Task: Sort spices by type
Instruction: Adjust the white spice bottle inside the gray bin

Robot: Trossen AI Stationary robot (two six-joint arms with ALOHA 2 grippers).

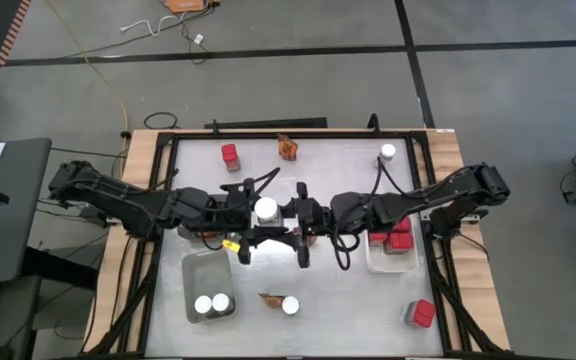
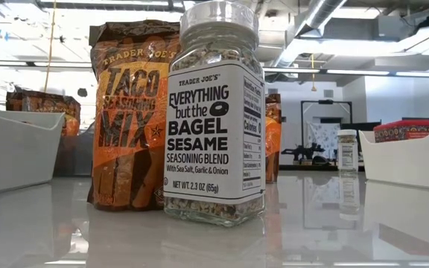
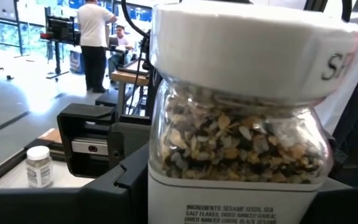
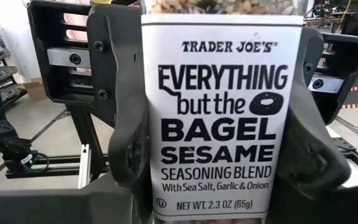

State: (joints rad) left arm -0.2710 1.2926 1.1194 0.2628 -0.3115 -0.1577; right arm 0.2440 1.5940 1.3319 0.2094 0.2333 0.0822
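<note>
A clear spice jar (image 1: 266, 210) with a white lid and a white printed label hangs upright above the table's middle, between my two grippers. My left gripper (image 1: 257, 213) reaches it from the table's left and is shut on it. My right gripper (image 1: 277, 213) reaches it from the right, with its fingers against the jar's sides. Other spices stand about: a red box (image 1: 230, 155), an orange-brown packet (image 1: 286, 148) and a jar (image 1: 388, 152) at the far side. Another jar (image 2: 214, 119) stands beside a packet (image 2: 129, 112) at the near edge. My left gripper pinches the jar's body between its two fingers (image 4: 129, 146), on the label's two sides (image 4: 149, 143) at mid height. The fingers come level from the table's left. The jar stands upright, lifted clear of the table. My right gripper has its two fingers (image 4: 55, 208) against the jar's sides low on the label (image 4: 153, 210), below the left gripper's fingers. They come level from the table's right. The contact lies at the picture's lower edge, and how far back the jar reaches does not show.
A grey tray (image 1: 190, 272) at the near left holds two jars (image 1: 211, 304). A white tray (image 1: 376, 262) at the right holds red boxes (image 1: 398, 235). A red box (image 1: 423, 315) lies near the near right corner. A black frame (image 1: 268, 127) borders the table.
</note>
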